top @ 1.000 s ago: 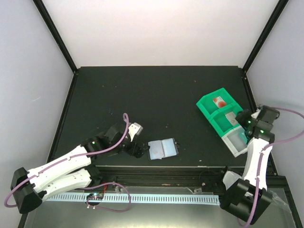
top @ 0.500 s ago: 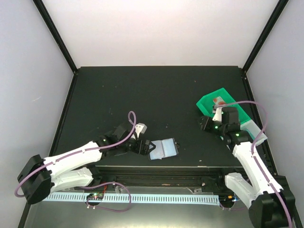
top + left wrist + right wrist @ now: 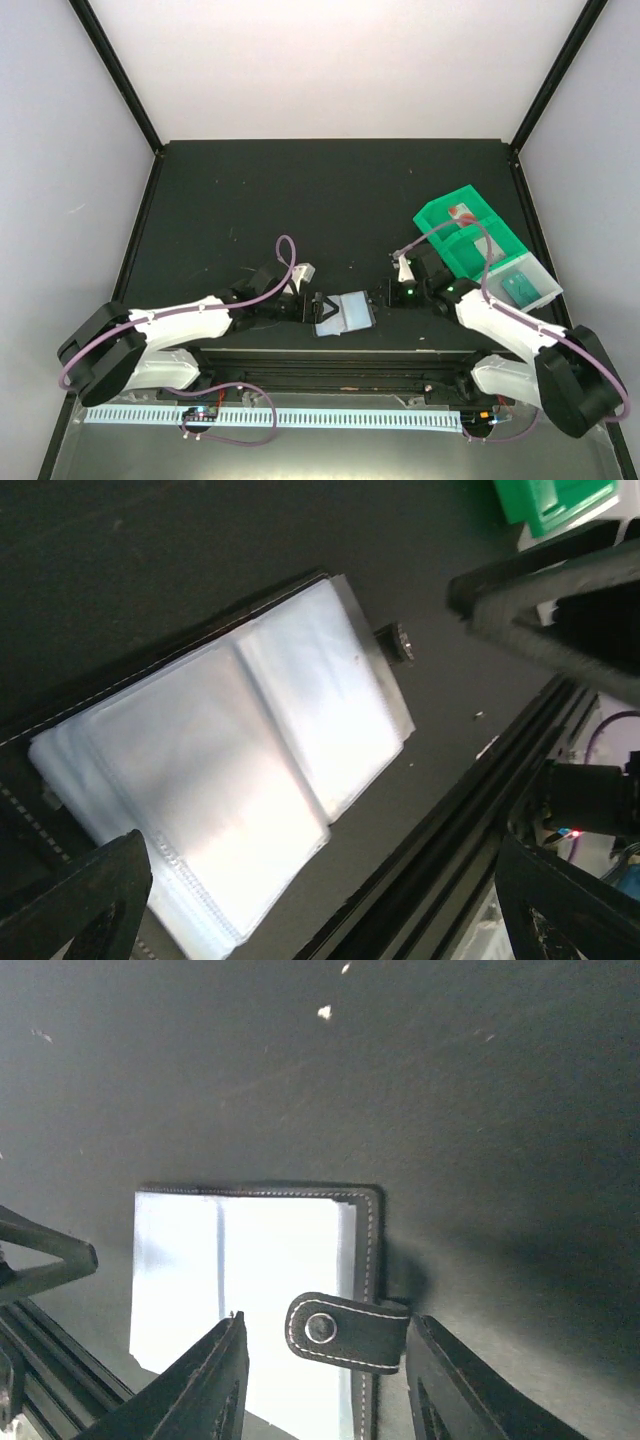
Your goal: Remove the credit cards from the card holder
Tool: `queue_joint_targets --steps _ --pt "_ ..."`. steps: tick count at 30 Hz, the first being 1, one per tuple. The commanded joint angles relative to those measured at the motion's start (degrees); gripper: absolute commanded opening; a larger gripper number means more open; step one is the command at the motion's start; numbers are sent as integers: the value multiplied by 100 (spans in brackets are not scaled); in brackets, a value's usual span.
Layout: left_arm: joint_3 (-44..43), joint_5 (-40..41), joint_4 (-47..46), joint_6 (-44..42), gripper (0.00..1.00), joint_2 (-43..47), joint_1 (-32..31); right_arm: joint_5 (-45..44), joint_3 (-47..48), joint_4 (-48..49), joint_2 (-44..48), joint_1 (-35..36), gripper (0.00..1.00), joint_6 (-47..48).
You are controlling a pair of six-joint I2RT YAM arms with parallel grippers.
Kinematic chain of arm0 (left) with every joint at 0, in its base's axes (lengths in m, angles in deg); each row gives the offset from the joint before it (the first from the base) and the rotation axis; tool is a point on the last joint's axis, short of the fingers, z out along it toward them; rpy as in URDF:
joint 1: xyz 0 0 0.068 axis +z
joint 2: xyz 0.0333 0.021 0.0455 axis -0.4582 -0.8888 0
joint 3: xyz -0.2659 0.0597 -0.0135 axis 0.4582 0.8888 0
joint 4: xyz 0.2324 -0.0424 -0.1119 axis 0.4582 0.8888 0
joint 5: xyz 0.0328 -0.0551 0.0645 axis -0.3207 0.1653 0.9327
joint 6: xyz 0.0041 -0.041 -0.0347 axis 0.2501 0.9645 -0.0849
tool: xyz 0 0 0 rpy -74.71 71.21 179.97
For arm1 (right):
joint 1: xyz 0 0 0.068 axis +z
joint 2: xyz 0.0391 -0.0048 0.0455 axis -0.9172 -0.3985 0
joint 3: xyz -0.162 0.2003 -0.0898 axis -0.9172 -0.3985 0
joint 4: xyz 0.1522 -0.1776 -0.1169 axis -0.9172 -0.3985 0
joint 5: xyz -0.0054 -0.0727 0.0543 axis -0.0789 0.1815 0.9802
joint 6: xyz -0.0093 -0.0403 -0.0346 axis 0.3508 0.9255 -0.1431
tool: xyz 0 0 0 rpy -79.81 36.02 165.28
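The card holder [image 3: 345, 312] lies open near the table's front edge, its pale sleeves [image 3: 260, 770] facing up and washed out by glare. Whether a card sits in them I cannot tell. My left gripper [image 3: 312, 306] is open at the holder's left edge, low over the sleeves [image 3: 330, 910]. My right gripper [image 3: 383, 297] is open at the holder's right edge. In the right wrist view its fingers stand either side of the black snap tab [image 3: 345, 1332] without touching it [image 3: 325, 1380]. One teal credit card [image 3: 522, 287] lies in the tray's pale compartment.
The green compartment tray [image 3: 440, 222] stands at the right, with a red-marked card [image 3: 460, 213] in its far compartment. The black front rail [image 3: 340, 350] runs just below the holder. My two grippers face each other across the holder, close together.
My right arm swung from the tray on the right to the holder's right edge. My left gripper slid right up to the holder's left edge. The holder has not moved.
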Motion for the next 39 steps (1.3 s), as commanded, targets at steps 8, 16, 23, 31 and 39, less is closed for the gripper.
queue_joint_targets --steps 8,16,23,31,39 --pt "165 -90 -797 396 98 -102 21 -649 -152 754 -838 775 46 40" --pt "250 5 -778 366 99 -102 22 -628 -248 834 -1082 1190 43 -3" --pt "408 230 -629 337 99 171 22 -921 -390 807 -872 1609 36 -357" --pt "438 542 -198 228 99 616 55 -1298 -470 404 -174 1637 25 -453" --pt "564 403 -537 377 99 385 66 -1036 -270 461 44 1703 23 -623"
